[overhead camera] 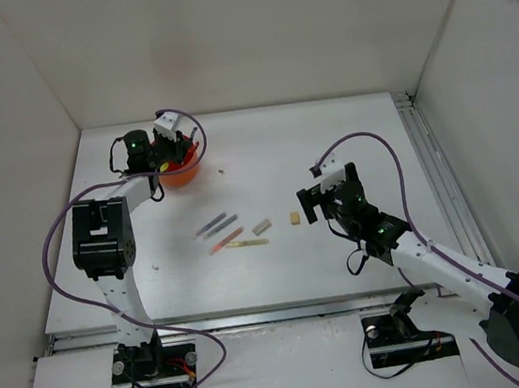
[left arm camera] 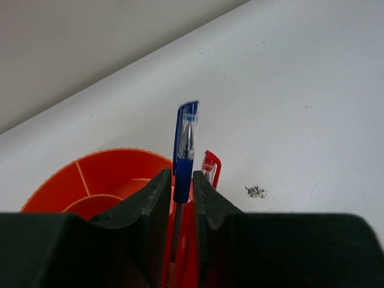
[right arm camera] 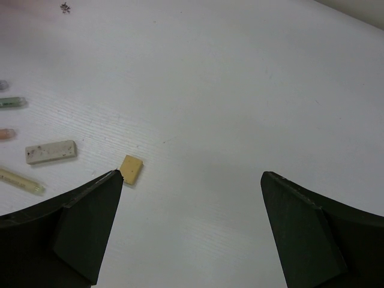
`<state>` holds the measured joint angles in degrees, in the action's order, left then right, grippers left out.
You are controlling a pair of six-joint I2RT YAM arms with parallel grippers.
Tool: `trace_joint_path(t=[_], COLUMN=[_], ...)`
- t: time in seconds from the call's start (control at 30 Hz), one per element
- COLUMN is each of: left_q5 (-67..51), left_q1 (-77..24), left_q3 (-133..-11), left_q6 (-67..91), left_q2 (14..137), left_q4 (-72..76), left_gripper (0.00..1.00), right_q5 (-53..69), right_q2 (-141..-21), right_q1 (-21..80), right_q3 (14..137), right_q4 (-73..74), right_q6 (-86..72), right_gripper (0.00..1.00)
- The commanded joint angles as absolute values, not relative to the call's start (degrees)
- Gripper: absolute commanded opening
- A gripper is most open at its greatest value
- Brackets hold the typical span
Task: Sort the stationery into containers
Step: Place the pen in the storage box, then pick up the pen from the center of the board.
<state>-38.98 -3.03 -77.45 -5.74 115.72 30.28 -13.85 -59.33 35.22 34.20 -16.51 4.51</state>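
The orange organizer (overhead camera: pixel 181 171) stands at the back left of the table, and my left gripper (overhead camera: pixel 173 148) hovers right over it. In the left wrist view my left gripper (left arm camera: pixel 180 180) is shut on a blue pen (left arm camera: pixel 186 144), which stands upright with its lower end down in the organizer (left arm camera: pixel 102 174). A red pen (left arm camera: pixel 210 168) stands in there just to its right. My right gripper (right arm camera: pixel 191 174) is wide open above bare table, with a small beige eraser (right arm camera: pixel 131 169) beside its left fingertip. A longer pale eraser (right arm camera: pixel 51 152) lies further left.
Loose stationery lies mid-table: two grey-blue pens (overhead camera: pixel 211 226), a reddish pen (overhead camera: pixel 225 241), a yellow-tinted pen (overhead camera: pixel 247 244) and the two erasers (overhead camera: pixel 261 226). A dark speck of debris (left arm camera: pixel 256 191) sits to the right of the organizer. White walls enclose the table.
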Motion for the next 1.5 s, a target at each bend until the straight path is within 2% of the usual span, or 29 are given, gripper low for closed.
trace_joint_path(t=[0.0,0.07,0.17,0.3,0.4,0.43,0.63,0.73,0.87,1.0,1.07,1.2,1.47], left_q5=[-40.78,-40.96,-40.52,-39.20,-39.11,-39.11,-39.03,-32.54,-15.07,12.56,17.38,21.53,10.55], left_q1=[-2.11,-2.11,-2.11,-2.72,-3.34,-3.86,-4.39,-5.70,-10.71,-15.46,-16.00,-16.69,-18.01], left_q3=[-79.54,-78.67,-77.44,-75.41,-74.36,-74.44,-69.90,-64.62,-66.00,-72.40,-74.43,-73.23,-57.05], left_q6=[-5.45,-5.01,-4.31,-3.78,-3.60,-3.52,6.14,12.73,15.11,23.00,31.62,35.85,33.49], left_q2=[109.61,108.72,106.35,102.06,98.97,98.18,89.40,81.67,73.67,72.77,73.65,71.91,49.78], left_q4=[29.01,29.44,29.36,29.18,27.52,26.81,23.90,23.12,1.23,-23.94,-37.05,-42.98,-25.84], left_gripper=[0.18,0.28,0.37,0.44,0.72,0.99,1.00,1.00,1.00,1.00,1.00,1.00,1.00], right_q5=[-13.62,-13.45,-12.92,-11.26,-9.23,-9.05,-4.58,-3.34,-7.36,-6.34,-3.97,5.61,16.33], right_q2=[-57.92,-57.05,-55.73,-54.58,-54.58,-54.75,-55.80,-58.26,-61.87,-66.79,-70.39,-77.59,-91.83], right_q1=[34.81,34.89,34.98,34.81,34.98,35.07,35.07,36.21,41.55,45.86,47.02,49.04,51.68], right_q3=[36.12,35.68,34.98,34.10,34.63,35.15,36.56,38.05,39.64,42.10,42.98,46.83,55.71], right_q4=[-21.27,-21.53,-21.88,-21.97,-20.57,-20.13,-16.97,-14.07,-11.17,-8.79,-9.75,-12.30,-11.87], right_q6=[3.96,3.96,3.69,3.08,2.72,2.38,0.62,0.26,-0.80,1.84,2.37,4.39,11.85], right_gripper=[0.98,0.98,0.98,0.98,0.98,0.98,0.98,0.98,0.98,0.98,0.98,0.98,0.98])
